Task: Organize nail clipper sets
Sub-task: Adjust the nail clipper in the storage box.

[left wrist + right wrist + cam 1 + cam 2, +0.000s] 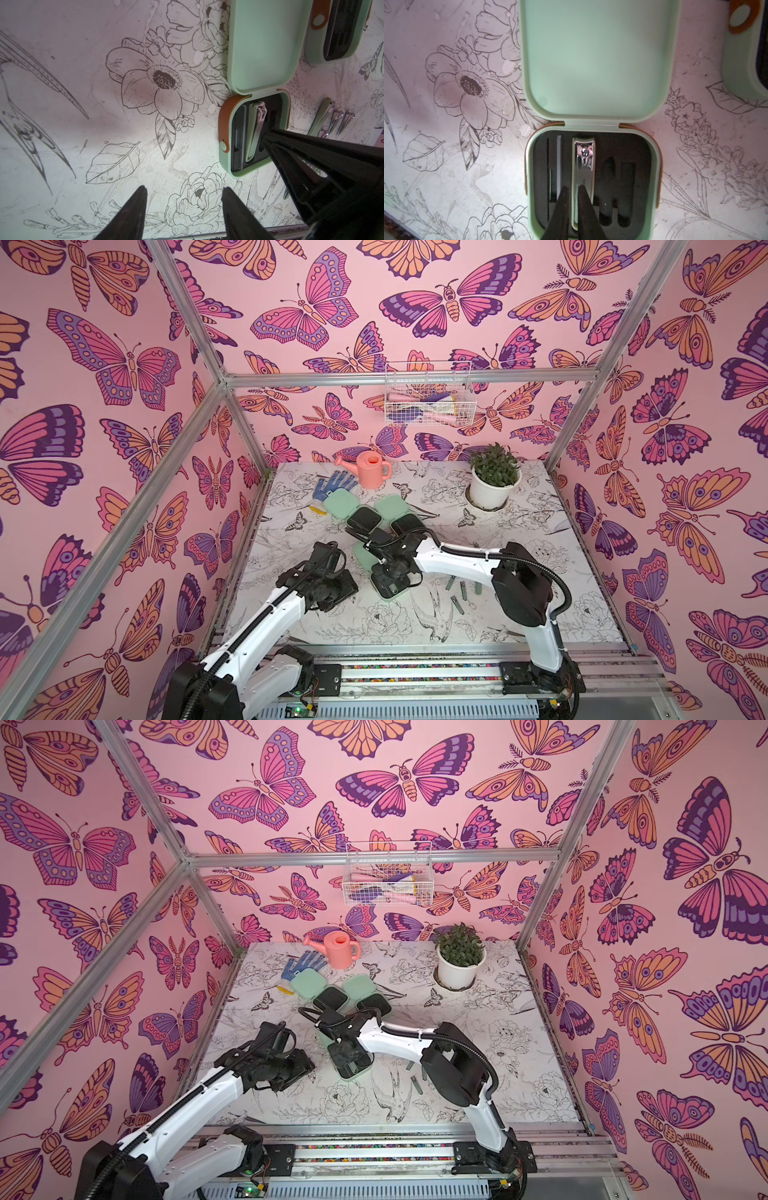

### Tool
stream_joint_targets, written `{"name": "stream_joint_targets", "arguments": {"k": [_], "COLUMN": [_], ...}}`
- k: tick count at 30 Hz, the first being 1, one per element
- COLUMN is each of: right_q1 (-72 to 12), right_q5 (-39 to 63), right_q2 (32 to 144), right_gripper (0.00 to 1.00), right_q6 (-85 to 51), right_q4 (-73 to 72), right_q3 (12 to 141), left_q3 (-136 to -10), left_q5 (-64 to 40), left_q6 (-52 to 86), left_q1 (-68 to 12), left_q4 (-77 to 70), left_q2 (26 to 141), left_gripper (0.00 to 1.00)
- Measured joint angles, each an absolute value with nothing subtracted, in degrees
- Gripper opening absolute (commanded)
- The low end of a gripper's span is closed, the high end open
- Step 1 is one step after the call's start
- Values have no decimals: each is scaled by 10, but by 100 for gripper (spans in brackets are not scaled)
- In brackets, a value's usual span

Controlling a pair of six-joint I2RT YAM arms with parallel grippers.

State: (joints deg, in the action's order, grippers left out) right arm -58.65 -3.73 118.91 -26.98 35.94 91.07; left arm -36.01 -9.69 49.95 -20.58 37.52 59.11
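Observation:
Three mint-green cases lie open on the table in both top views. Two far ones show black trays. The near case lies under my right gripper. Its tray holds one clipper flat in the middle slot and a slim file beside it; two slots stand empty. The right gripper's fingers are almost together, their tips over the clipper's near end and its edge. My left gripper hangs open over bare table beside that case. Several loose clippers lie to the case's right.
At the back stand a pink watering can, a blue dotted glove and a potted plant. A wire basket hangs on the rear wall. A metal rail borders the table's front edge.

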Motion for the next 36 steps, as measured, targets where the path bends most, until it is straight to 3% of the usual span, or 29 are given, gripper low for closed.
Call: {"name": "stream_joint_targets", "arguments": {"k": [36], "right_q1": [-586], "right_q5": [-29], "right_q2": [1218], "right_gripper": [8], "right_q6": [-273], "right_q4": [323], "right_q3": [904], "left_q3": [-360], "left_q5": [-106], "left_q6": [496], "left_q1": [-206], "left_q4": [375], "left_q2": [595], "left_gripper": [64]}}
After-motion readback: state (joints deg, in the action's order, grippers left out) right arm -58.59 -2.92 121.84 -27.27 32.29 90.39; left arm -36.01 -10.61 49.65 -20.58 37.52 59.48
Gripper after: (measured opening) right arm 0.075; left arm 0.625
